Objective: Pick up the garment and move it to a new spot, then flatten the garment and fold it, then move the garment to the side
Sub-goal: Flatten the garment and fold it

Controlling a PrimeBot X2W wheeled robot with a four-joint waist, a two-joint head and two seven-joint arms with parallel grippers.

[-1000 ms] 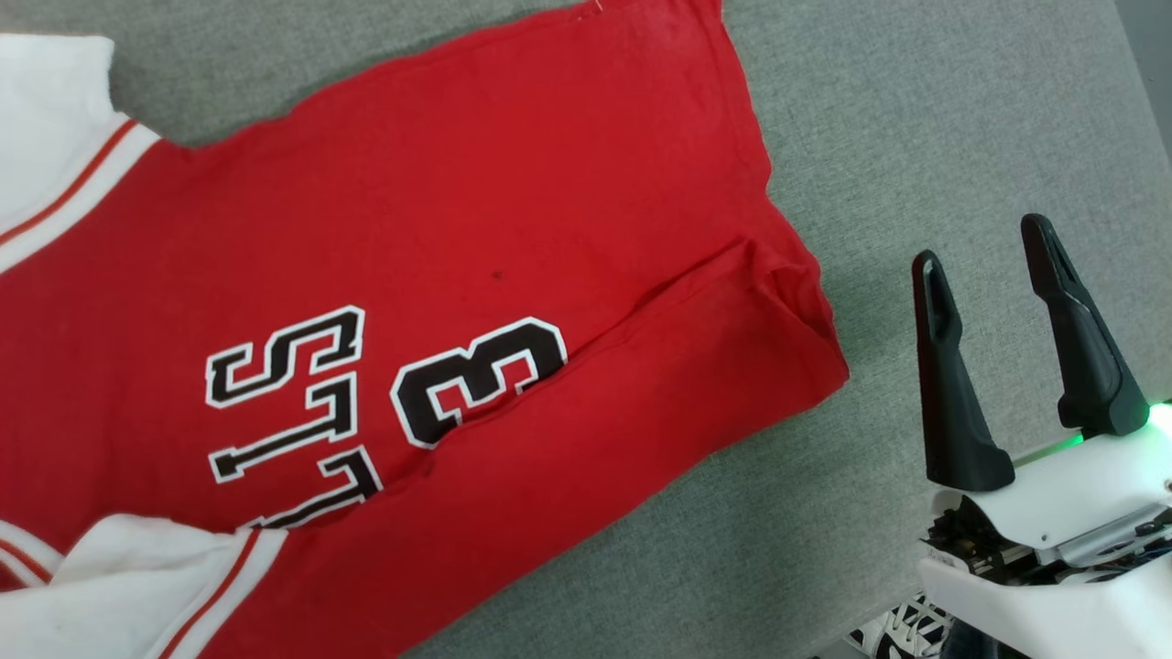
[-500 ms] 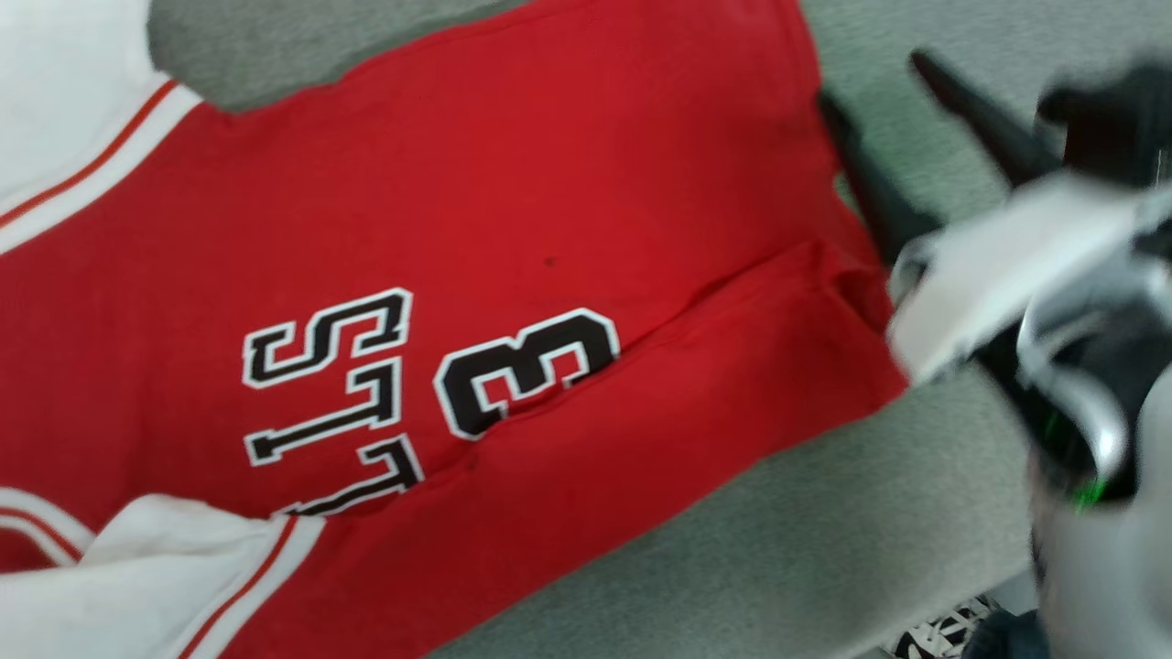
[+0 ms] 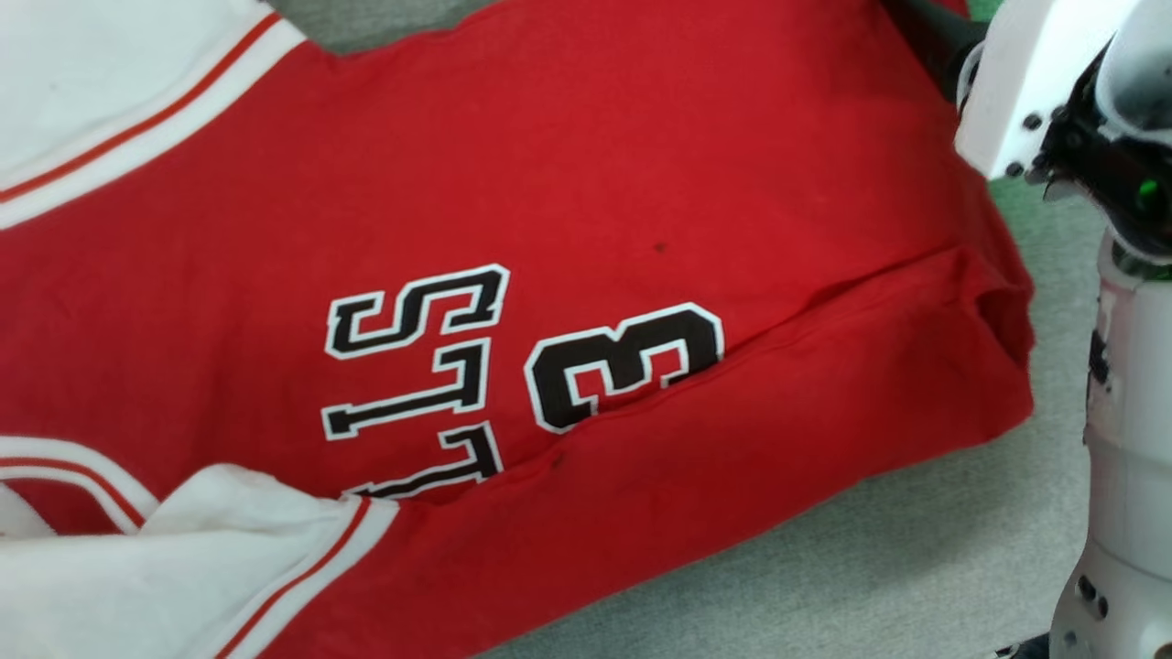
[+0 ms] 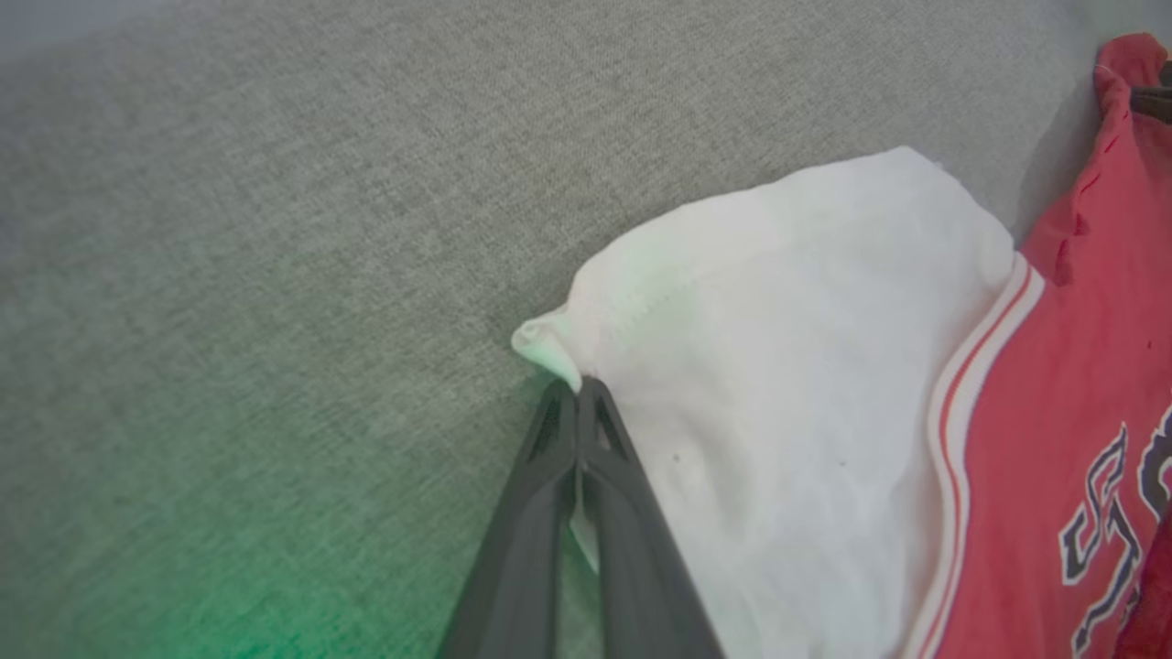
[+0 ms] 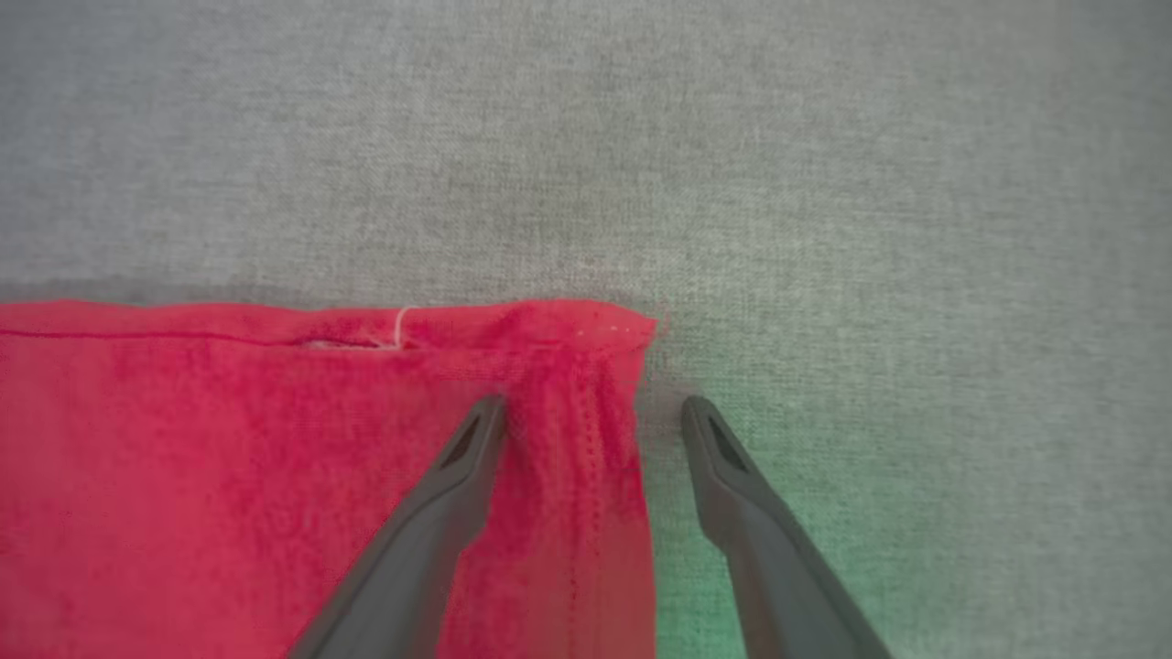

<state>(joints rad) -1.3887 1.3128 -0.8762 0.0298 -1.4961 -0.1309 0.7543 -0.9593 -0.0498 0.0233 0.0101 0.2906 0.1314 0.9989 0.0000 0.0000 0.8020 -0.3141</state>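
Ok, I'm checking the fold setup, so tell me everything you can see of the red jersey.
The red jersey is soft knit cloth with white sleeves, red-striped trim and black-and-white lettering. It lies spread on the grey fabric surface, one long side folded over the lettering's edge. The left gripper is shut on a sleeve's edge; the open right gripper straddles a hem corner, one finger over the cloth.
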